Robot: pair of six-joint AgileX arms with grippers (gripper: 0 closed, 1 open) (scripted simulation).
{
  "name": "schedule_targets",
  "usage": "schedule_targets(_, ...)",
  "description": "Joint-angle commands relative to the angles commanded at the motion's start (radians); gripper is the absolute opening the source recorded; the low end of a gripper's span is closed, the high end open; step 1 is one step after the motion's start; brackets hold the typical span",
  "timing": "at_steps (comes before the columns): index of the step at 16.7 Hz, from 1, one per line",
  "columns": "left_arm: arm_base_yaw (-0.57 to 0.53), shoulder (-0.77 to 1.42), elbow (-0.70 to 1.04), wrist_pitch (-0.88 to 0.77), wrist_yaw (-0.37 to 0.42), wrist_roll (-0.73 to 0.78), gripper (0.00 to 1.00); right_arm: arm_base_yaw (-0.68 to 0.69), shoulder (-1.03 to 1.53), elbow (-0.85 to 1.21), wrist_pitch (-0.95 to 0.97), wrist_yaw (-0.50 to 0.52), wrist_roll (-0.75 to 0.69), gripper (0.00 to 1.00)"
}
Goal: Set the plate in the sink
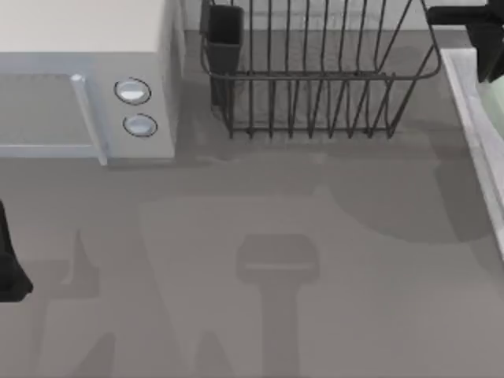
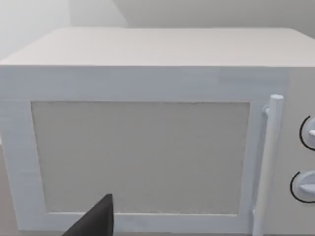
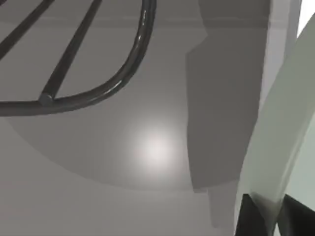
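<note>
The pale mint-green plate [image 3: 278, 132] stands on edge in the right wrist view, with my right gripper [image 3: 268, 219] shut on its rim. From above, my right gripper [image 1: 490, 63] hangs at the table's far right corner, over the sink, whose pale raised rim [image 1: 472, 134] runs along the right edge. A sliver of the plate [image 1: 497, 106] shows just inside that rim. The sink's rim [image 3: 281, 44] also passes close behind the plate in the right wrist view. My left arm [image 1: 8, 268] is parked at the left edge, facing the microwave.
A white microwave [image 1: 87, 94] with two knobs fills the back left, its door [image 2: 140, 157] shut. A black wire dish rack [image 1: 315, 71] stands at the back middle, just left of the sink; its rail [image 3: 98, 83] lies near the plate.
</note>
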Motion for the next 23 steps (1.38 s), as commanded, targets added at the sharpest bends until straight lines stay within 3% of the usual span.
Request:
schedule_targets(6,0.0,0.0,0.0,0.0,0.0,0.0,1.0,-0.208,0.298,0.286,-0.009,0.0,-0.207,0.0)
schedule_targets(11,0.0,0.0,0.0,0.0,0.0,0.0,1.0,-0.222,0.314,0.302,-0.01,0.0,-0.221,0.0)
schedule_targets(23,0.0,0.0,0.0,0.0,0.0,0.0,1.0,-0.222,0.314,0.302,-0.01,0.0,-0.221,0.9)
